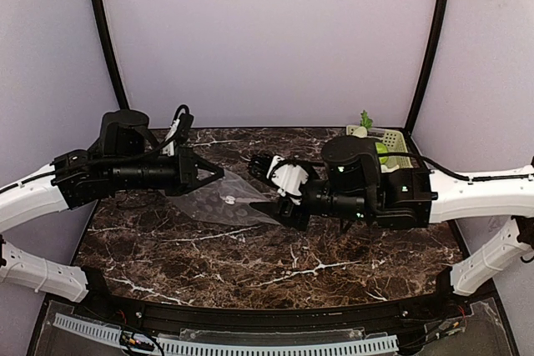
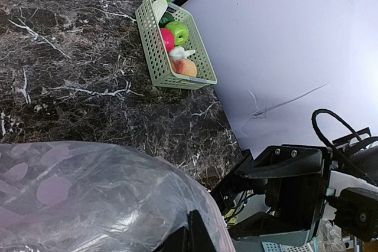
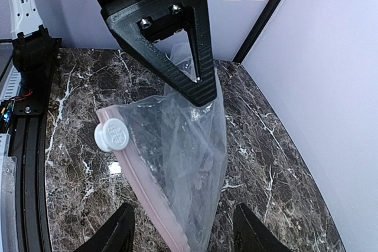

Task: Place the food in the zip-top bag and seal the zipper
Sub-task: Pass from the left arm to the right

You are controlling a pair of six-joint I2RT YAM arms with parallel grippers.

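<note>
My left gripper [image 1: 219, 174] is shut on the zip-top bag [image 1: 219, 202] and holds it hanging above the table. In the right wrist view the clear bag [image 3: 183, 140] dangles from the left gripper [image 3: 201, 90]. Its pink zipper [image 3: 142, 187] runs down the near edge, with a white slider [image 3: 111, 135] at the top. My right gripper [image 3: 183, 228] is open, its fingers [image 3: 118, 231] on either side of the bag's lower corner without touching it. The food sits in the basket: green apple [image 2: 177, 30], red apple [image 2: 167, 39], garlic [image 2: 180, 53], peach [image 2: 186, 67] and radish [image 2: 158, 10].
The pale green lattice basket [image 1: 399, 152] stands at the back right corner against the wall. The right arm's body [image 2: 295, 187] sits close behind the bag in the left wrist view. Dark marble table [image 1: 250, 264] spreads in front of both grippers.
</note>
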